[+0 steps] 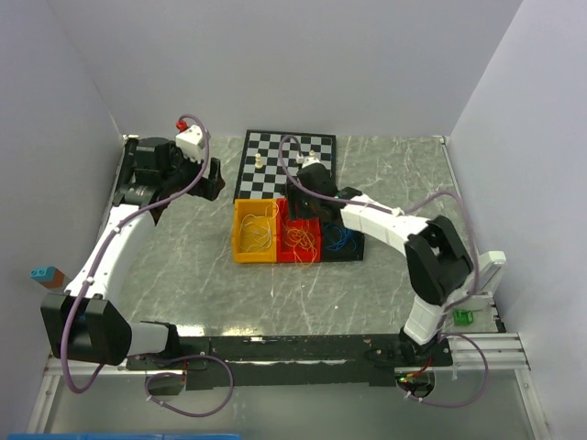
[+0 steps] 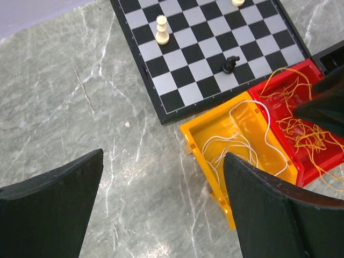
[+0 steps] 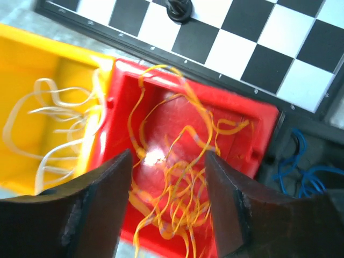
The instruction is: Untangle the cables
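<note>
1. Right wrist view: whitish cables (image 3: 51, 115) are seen in the yellow bin (image 3: 32, 59) at left, orange-yellow cables (image 3: 177, 183) in the red bin (image 3: 215, 99) at centre, and blue cables (image 3: 303, 174) in a black bin (image 3: 317, 145) at lower right.
2. The right claw (image 3: 167, 161) is held above the red bin, fingers apart.
3. The left claw (image 2: 161, 161) is spread wide above the bare desk (image 2: 64, 97), left of the yellow bin.
4. A chessboard (image 1: 284, 165) is set just above the bins.
</note>
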### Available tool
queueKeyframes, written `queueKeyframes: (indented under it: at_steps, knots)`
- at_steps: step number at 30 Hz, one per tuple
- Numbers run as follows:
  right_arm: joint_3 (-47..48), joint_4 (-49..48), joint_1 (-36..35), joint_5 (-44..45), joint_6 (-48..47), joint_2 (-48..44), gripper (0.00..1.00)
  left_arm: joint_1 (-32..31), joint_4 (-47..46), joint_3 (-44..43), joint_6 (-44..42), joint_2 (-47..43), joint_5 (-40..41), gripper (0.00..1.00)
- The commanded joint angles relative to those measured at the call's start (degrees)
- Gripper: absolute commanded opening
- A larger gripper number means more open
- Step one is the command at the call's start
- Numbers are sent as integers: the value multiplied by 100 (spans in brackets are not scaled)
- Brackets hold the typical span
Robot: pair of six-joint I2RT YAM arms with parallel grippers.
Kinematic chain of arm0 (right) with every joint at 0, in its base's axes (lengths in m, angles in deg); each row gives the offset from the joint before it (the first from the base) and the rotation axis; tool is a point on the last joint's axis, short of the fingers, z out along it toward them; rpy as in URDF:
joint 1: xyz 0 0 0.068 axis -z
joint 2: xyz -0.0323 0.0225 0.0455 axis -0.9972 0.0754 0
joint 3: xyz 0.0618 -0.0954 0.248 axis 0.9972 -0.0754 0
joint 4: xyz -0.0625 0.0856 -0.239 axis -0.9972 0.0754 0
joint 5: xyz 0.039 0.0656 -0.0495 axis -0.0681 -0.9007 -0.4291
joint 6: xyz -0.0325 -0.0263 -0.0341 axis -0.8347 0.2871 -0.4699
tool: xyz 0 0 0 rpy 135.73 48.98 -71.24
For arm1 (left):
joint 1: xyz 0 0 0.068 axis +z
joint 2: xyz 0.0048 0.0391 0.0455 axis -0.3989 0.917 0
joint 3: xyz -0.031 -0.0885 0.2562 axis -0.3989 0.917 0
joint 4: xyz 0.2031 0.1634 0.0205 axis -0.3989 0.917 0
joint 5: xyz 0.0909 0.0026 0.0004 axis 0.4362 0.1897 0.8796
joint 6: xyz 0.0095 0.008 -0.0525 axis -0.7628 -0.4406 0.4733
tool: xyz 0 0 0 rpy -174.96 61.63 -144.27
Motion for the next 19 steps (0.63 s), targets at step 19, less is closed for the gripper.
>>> queueKeyframes:
  at_steps: [19]
  knots:
    - [-1936,-428,804,-368,57,-4004,100,126,18,-42,491,430,343,97]
